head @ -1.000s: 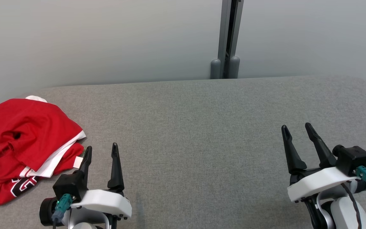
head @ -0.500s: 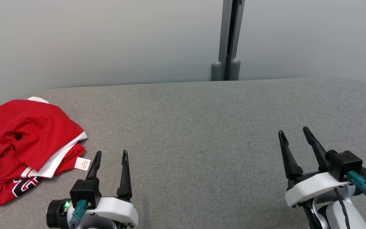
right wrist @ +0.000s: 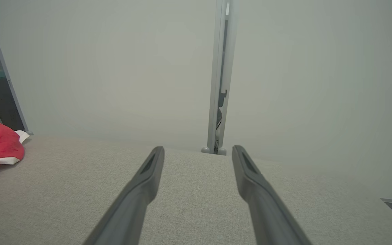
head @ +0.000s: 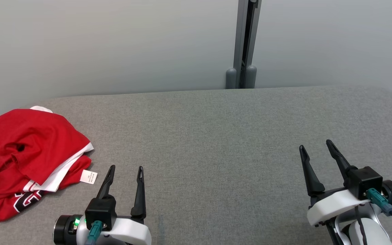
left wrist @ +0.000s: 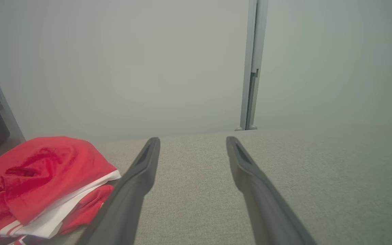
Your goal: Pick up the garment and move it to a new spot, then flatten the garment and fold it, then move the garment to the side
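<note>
first step, the pick-up, looks not yet begun. nearest, at 7 o'clock in the head view, the left hand [head: 126, 167] is spread wide, holding nothing. at 4 o'clock the right hand [head: 315, 144] is likewise spread and empty over the grey table [head: 216, 136]. farther off, at 9 o'clock, the crumpled red shirt [head: 29, 149] lies by the table's left edge, its white label [head: 89, 177] near the left hand's tips. next, i judge, that hand must reach toward 10 o'clock and pinch a fold.

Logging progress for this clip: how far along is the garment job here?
Done: nothing clearly; the red garment lies bunched at the left edge of the table, not flat or neatly folded. In hand: nothing; left gripper and right gripper are open, empty, apart from it. Left, apparently: pick up, move, flatten, fold, set aside.
</note>
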### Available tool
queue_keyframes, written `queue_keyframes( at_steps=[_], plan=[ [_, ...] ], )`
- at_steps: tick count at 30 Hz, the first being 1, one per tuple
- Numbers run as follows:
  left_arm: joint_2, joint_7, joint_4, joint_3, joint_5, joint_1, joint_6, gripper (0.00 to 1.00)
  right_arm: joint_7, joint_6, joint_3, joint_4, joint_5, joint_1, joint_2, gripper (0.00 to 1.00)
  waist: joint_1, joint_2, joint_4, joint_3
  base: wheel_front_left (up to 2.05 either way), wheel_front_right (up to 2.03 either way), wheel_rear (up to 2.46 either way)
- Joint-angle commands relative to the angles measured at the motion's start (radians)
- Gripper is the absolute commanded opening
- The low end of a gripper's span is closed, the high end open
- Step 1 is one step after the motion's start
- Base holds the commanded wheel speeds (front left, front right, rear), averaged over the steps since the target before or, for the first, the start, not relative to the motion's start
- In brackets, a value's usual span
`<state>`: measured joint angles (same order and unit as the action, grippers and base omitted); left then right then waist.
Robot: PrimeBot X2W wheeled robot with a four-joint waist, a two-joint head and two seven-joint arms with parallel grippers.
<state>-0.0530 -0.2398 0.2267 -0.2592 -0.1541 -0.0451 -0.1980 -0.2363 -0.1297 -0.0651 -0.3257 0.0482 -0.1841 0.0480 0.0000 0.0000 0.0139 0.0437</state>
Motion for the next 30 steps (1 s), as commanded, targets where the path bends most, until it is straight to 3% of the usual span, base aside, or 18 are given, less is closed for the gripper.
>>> queue_keyframes(
  at_steps=[1,13,30],
  plan=[
    [-0.003,-0.007,-0.001,0.002,0.015,0.008,0.004,1.00,-0.007,-0.002,0.004,0.000,-0.015,0.003,0.004,1.00,0.0000,0.0000,0.000,0.001,0.00,0.00,0.00],
    [0.001,-0.027,0.001,0.001,0.093,0.021,0.008,1.00,-0.032,-0.002,-0.011,-0.009,-0.050,0.009,0.005,1.00,0.0000,0.0000,-0.003,0.009,0.00,0.00,0.00],
    [0.001,-0.025,0.004,-0.006,0.058,0.018,0.003,1.00,-0.031,-0.002,-0.008,-0.022,-0.030,0.008,0.005,1.00,0.0000,0.0000,0.000,0.011,0.00,0.00,0.00]
  ],
)
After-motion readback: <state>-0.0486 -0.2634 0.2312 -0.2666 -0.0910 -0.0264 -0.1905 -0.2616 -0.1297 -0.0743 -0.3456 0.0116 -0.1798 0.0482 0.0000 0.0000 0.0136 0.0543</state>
